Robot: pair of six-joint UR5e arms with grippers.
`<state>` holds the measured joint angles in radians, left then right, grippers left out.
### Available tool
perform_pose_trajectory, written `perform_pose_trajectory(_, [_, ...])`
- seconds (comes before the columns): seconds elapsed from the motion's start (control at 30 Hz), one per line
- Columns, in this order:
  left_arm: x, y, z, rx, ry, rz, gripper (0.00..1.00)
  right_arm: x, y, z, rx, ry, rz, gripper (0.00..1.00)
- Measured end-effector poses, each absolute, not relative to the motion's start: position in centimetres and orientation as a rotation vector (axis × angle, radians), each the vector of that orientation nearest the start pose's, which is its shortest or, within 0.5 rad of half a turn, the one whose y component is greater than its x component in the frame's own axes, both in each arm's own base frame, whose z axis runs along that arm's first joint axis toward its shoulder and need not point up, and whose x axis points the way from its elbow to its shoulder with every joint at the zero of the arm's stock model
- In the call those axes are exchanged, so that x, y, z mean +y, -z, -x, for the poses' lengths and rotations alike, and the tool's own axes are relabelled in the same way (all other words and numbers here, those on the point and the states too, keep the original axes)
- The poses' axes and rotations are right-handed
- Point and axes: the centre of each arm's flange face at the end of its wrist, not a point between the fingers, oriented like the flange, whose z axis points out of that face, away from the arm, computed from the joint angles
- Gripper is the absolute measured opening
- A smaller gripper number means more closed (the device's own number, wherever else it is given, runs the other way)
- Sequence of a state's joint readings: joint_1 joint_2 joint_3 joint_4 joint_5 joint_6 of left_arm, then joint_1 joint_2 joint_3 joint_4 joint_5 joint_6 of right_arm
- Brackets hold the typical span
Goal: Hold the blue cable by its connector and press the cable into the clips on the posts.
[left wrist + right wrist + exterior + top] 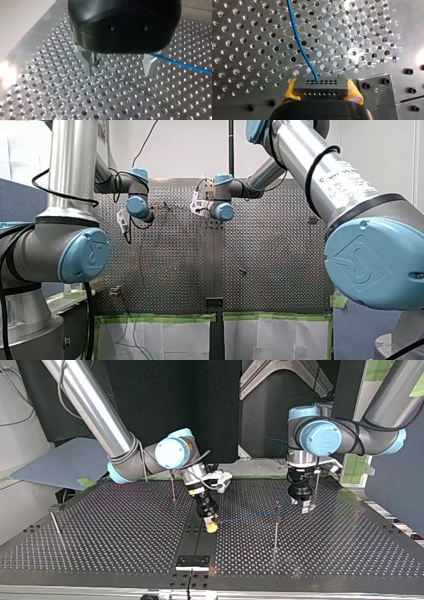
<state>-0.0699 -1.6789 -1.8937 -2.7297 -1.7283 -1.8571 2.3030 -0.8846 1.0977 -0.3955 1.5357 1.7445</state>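
Note:
In the right wrist view my right gripper has its yellow pads shut on a grey connector block. The blue cable runs from the block ahead over the perforated plate. Seen from the top view, my right gripper is low over the table's middle strip, and the cable trails faintly toward my left gripper. My left gripper stands open just above the plate, its metal fingers wide apart. A thin post rises by one finger. The cable passes beside the other finger.
Thin upright posts stand on the table: one between the two grippers, one behind my right gripper, one beside my left gripper, one at the top view's far left. A black bolted plate lies near the front edge.

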Motion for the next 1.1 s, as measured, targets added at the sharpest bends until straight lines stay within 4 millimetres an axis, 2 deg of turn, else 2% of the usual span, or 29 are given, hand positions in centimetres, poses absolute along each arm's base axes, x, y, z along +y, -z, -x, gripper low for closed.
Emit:
perform_pose_trajectory(0.5, [-16.5,-32.7,-45.2,1.569,0.211,0.243,1.0,-47.9,-32.8,-61.6,1.116,2.722,2.119,0.0])
perform_pose_trajectory(0.83, [-18.3,-36.1,-42.6,1.528,0.309,0.161,1.0,-47.6,-32.7,-61.8,1.113,2.713,2.124,0.0])
perform_pose_trajectory(1.1, [-18.6,-36.6,-42.0,1.529,0.277,0.124,1.0,-47.5,-32.7,-61.9,1.112,2.711,2.125,0.0])
